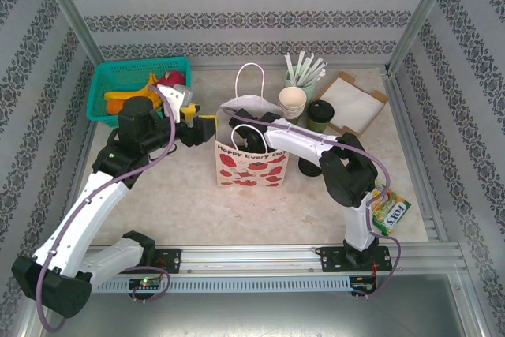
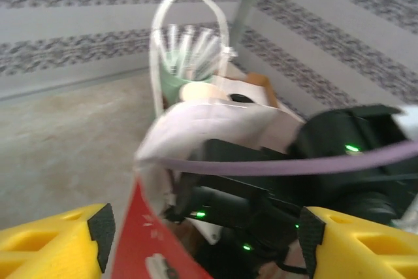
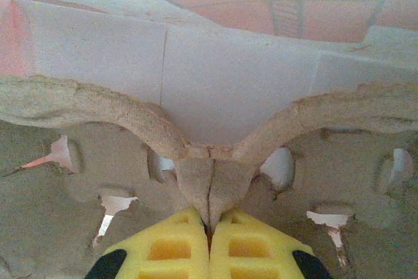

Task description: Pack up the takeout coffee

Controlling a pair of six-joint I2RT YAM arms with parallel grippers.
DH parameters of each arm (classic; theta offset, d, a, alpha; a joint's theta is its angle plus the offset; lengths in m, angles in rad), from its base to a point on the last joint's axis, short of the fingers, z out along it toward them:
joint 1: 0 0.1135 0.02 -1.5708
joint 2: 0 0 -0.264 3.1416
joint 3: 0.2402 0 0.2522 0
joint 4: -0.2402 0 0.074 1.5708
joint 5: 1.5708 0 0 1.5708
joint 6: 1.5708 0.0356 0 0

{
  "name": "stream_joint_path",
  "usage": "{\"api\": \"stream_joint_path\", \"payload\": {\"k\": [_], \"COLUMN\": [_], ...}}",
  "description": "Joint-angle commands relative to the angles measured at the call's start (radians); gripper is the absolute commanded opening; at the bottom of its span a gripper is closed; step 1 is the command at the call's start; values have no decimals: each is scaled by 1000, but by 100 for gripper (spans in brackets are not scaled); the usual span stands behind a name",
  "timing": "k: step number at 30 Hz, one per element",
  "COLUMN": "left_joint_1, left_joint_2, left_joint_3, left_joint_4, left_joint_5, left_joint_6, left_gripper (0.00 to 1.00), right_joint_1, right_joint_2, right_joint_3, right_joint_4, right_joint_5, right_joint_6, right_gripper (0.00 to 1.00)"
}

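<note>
Yellow fingers of the right gripper (image 3: 209, 217) are pressing together, clamping the centre ridge of the pulp tray in the paper bag (image 1: 248, 165). The left gripper (image 2: 206, 230) is hanging with jaws apart beside the bag's rim. The lidded coffee (image 1: 320, 114) is standing outside, behind the bag's right corner. Pulling harder is likely risking a torn tray or a tipped bag.

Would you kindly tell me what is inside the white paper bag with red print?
A brown moulded pulp tray lies inside the white paper bag, its centre ridge pinched by the shut right gripper. The bag's floor is mostly covered by it.
</note>
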Motion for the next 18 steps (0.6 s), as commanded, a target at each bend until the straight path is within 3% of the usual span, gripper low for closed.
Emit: {"api": "stream_joint_path", "payload": {"k": [1,6,14,18], "left_joint_1": [15,16,13,6], "left_joint_2": [56,203,284,314], "left_joint_3": [74,246,305,324], "left_joint_4": [-109,-406,-457,-483], "left_joint_5": [-129,-135,52,10], "left_joint_6": [-116,-121,-54,-25], "left_gripper": [77,73,73,69], "right_joint_1": [13,15,15,16], "right_joint_2": [-13,-16,-5,-8], "right_joint_3": [-1,4,18,16], "right_joint_4": [2,-1,-3,-4], "right_joint_5": [27,37,28,31], "right_joint_6": [-1,12,11,16], "right_gripper": [0,0,0,0]}}
